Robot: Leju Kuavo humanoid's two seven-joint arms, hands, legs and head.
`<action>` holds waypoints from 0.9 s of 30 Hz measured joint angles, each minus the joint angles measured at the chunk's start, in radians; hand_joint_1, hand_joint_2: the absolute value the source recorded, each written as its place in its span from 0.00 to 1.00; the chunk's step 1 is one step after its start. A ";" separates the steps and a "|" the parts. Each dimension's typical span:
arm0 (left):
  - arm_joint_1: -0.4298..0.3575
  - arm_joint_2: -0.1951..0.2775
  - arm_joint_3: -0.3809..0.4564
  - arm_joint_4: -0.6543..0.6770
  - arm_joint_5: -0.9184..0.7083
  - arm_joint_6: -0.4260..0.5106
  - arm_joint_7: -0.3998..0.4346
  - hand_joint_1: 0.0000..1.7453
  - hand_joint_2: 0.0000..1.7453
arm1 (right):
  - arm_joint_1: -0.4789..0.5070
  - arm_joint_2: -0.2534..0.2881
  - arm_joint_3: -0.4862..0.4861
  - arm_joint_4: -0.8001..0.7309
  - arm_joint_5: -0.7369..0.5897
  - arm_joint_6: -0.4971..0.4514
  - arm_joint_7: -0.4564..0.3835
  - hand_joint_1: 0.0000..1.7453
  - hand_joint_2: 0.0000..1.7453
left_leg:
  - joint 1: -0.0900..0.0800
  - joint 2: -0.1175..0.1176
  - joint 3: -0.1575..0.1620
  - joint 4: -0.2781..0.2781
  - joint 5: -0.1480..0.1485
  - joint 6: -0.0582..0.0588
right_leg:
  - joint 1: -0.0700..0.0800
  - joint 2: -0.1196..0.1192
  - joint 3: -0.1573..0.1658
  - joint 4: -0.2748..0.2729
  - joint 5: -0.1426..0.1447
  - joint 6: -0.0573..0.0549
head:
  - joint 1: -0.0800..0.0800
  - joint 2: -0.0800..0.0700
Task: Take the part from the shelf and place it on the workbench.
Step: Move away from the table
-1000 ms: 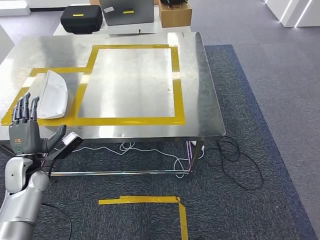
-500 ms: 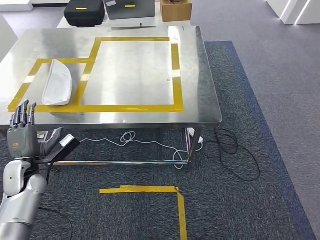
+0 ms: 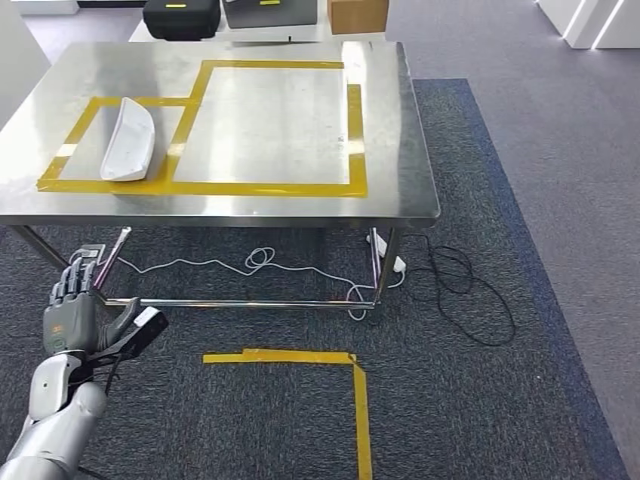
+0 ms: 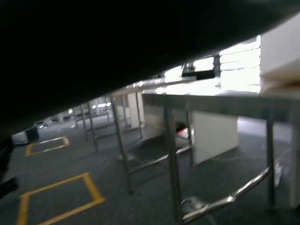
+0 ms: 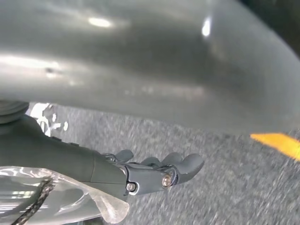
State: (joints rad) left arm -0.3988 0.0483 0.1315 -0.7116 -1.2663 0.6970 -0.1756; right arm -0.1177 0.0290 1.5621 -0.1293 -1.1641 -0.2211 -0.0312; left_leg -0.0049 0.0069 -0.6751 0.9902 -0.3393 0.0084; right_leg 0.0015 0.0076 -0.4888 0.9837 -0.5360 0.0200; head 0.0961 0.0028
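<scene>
One white part (image 3: 129,140) lies on my steel workbench (image 3: 392,150); my left hand (image 3: 75,315) hangs empty, fingers apart, while my right hand (image 5: 155,173) holds nothing, fingers loosely extended.

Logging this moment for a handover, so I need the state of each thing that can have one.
white part: lying on the workbench, inside the smaller yellow-taped box.
left hand: holding nothing, fingers spread, below table height.
right hand: holding nothing, fingers stretched out loosely above the carpet.
black case: closed, beyond the bench.
</scene>
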 joint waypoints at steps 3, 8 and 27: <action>0.037 0.002 0.023 0.129 0.001 -0.052 0.074 0.00 0.00 | 0.000 -0.005 0.000 0.000 -0.015 0.007 0.001 0.00 0.00 | 0.003 -0.004 -0.018 0.047 -0.065 -0.016 | -0.006 -0.004 -0.019 -0.008 0.030 -0.028 | -0.006 0.000; 0.148 -0.026 0.048 0.297 0.001 -0.156 0.173 0.00 0.00 | 0.009 -0.016 0.000 0.001 -0.039 0.018 0.000 0.00 0.00 | 0.015 -0.005 -0.035 0.297 -0.208 -0.031 | -0.003 -0.007 -0.090 0.004 0.082 -0.033 | -0.016 0.000; 0.333 -0.161 0.117 0.478 0.051 -0.347 0.317 0.00 0.00 | 0.025 -0.039 -0.028 0.004 -0.100 0.015 -0.005 0.00 0.00 | -0.011 0.000 0.045 -0.001 -0.053 0.033 | 0.000 -0.009 -0.001 0.102 -0.002 0.002 | -0.011 0.000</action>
State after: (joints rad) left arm -0.0657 -0.1132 0.2485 -0.2333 -1.2153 0.3502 0.1419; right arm -0.0927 -0.0103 1.5346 -0.1252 -1.2637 -0.2059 -0.0360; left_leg -0.0162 0.0070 -0.6301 0.9891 -0.3927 0.0412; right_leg 0.0012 -0.0013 -0.4897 1.0858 -0.5382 0.0217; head 0.0847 0.0029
